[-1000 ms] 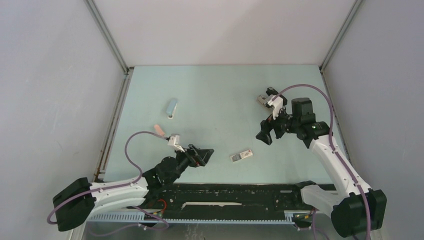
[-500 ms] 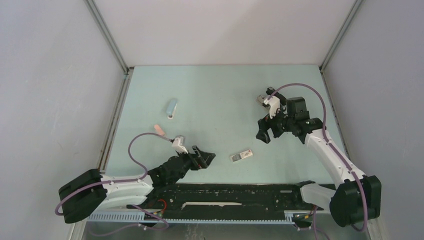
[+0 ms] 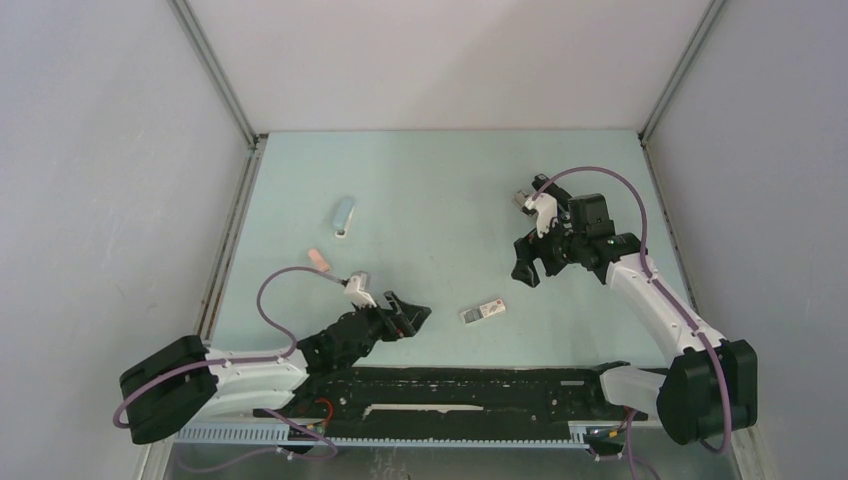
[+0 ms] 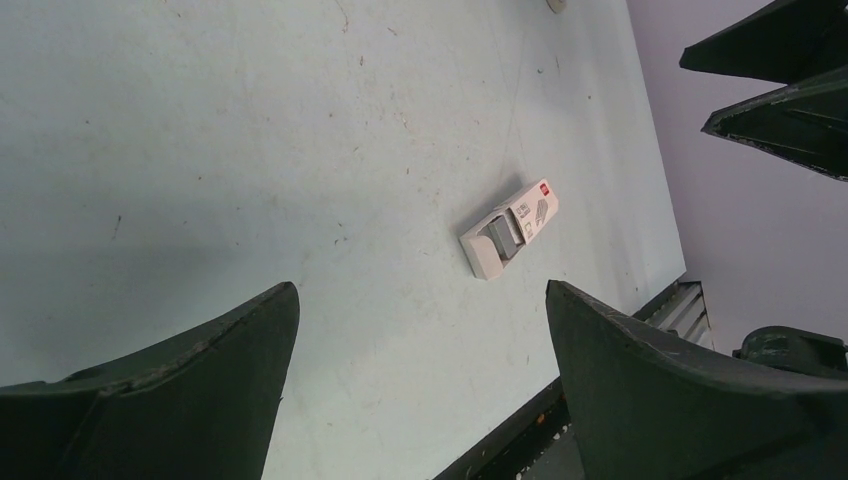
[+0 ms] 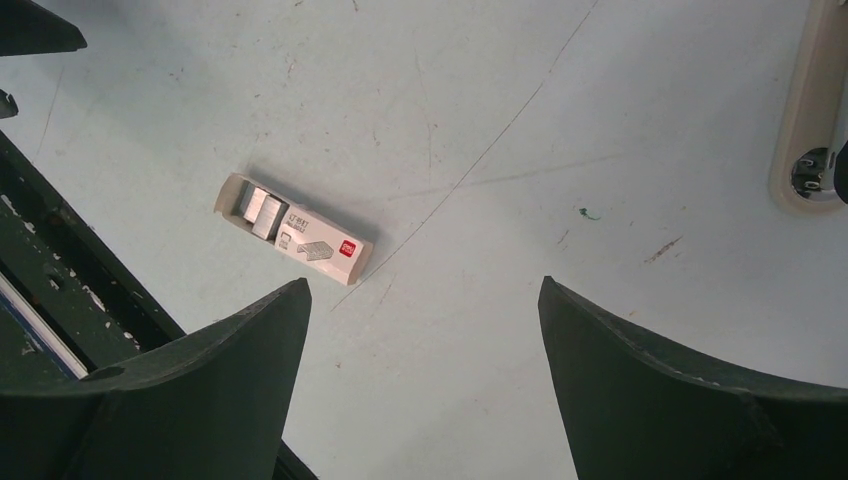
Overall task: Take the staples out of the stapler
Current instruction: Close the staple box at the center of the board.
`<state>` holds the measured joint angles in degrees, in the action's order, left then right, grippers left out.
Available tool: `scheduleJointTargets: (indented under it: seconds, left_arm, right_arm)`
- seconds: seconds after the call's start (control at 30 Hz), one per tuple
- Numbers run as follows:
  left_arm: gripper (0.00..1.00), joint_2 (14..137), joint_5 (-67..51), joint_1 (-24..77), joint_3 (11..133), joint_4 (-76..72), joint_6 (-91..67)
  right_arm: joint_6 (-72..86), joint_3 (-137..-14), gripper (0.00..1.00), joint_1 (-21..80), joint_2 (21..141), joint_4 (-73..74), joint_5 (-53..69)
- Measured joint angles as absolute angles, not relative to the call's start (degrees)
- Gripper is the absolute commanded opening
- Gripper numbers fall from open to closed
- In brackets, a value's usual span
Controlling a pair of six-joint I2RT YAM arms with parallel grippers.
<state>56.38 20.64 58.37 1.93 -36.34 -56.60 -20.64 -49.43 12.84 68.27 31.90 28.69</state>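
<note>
One grey stack of staples (image 5: pixel 262 212) is in view, seated in the open end of a small white box (image 5: pixel 300 232). The box lies flat on the table (image 3: pixel 440 180), near the front edge and between the two arms. No loose strips can be made out on the surface; at this size they could escape notice.

Two staplers lie apart from the box. A pale blue stapler (image 3: pixel 344 215) sits well to the left rear. A cream stapler (image 5: pixel 812 110), judged so by its shape and only partly in frame, lies close by the right wrist. A small pink block (image 3: pixel 319 260) rests near the blue one.

The left gripper (image 3: pixel 407 316) hovers just left of the box, fingers spread wide with nothing between them. The right gripper (image 3: pixel 528 264) hangs behind the box, likewise spread wide and empty.

Change over the last second: the left arm has drawn back and settled lower toward its base, and the right arm has folded in slightly. The box, both staplers and the pink block have not shifted.

Assessment: neither stapler is in hand, and the contents of either magazine cannot be seen. The movement reads as repositioning, not work on a stapler.
</note>
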Motion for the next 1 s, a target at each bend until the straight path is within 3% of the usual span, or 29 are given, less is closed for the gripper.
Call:
scheduleJointTargets:
  seconds: [0.73, 0.87, 1.0]
  left_arm:
    - [0.97, 61.98, 18.81, 58.39, 2.85, -38.19, -58.37]
    - [0.87, 64.79, 18.74, 58.48, 4.25, -38.5, -59.18]
    - [0.73, 68.79, 18.7, 58.5, 6.28, -38.52, -60.95]
  right_arm:
    - [-20.03, -49.43, 0.92, 12.08, 72.2, 31.94, 28.05]
    - [-20.08, -49.43, 0.89, 12.16, 73.6, 32.08, 26.87]
    - [-20.08, -49.45, 0.79, 12.6, 75.31, 32.23, 25.47]
